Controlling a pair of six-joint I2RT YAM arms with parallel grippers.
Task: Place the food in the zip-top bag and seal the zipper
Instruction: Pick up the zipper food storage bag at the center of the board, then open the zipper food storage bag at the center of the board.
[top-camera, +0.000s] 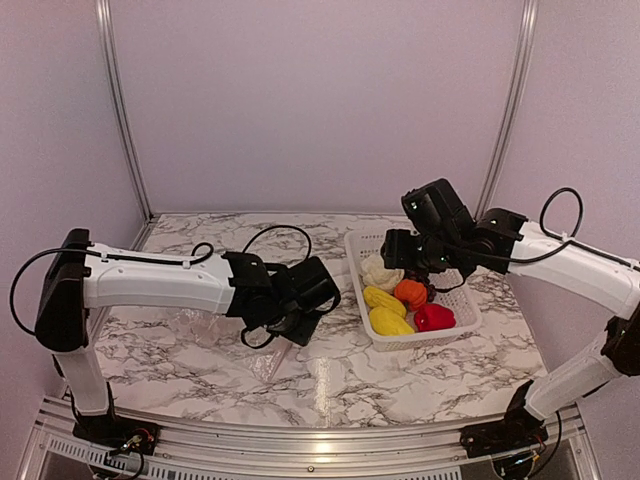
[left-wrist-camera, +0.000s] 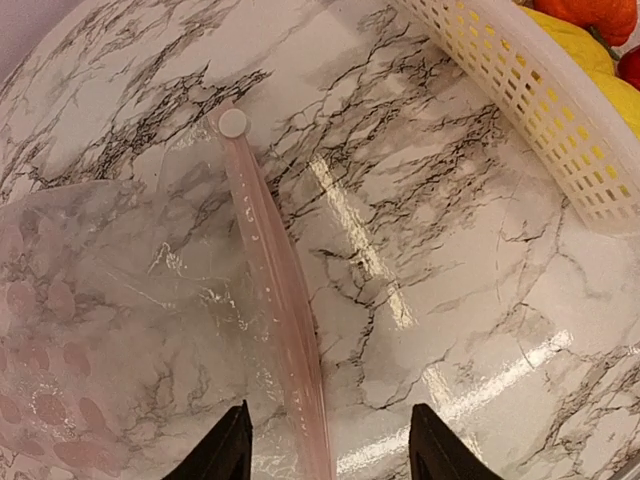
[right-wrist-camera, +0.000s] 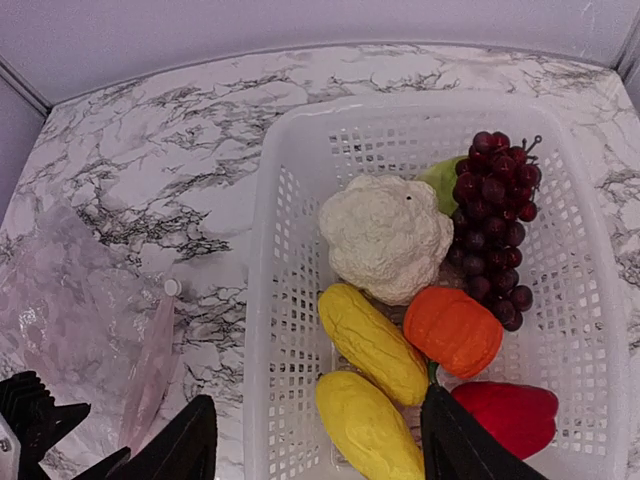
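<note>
- Now all the food (right-wrist-camera: 452, 330) lies in the white basket (right-wrist-camera: 262, 330); the zip-top bag (left-wrist-camera: 120, 320) lies flat at 9 o'clock from it.
- The right gripper (right-wrist-camera: 316, 405) hangs above the basket, fingers wide and empty; we should lower it onto the yellow piece (right-wrist-camera: 365, 425) at 6 o'clock and close gently.
- The left gripper (left-wrist-camera: 328, 425) straddles the zipper (left-wrist-camera: 275, 290), fingers apart, holding nothing; we judge it should lift one lip.
</note>
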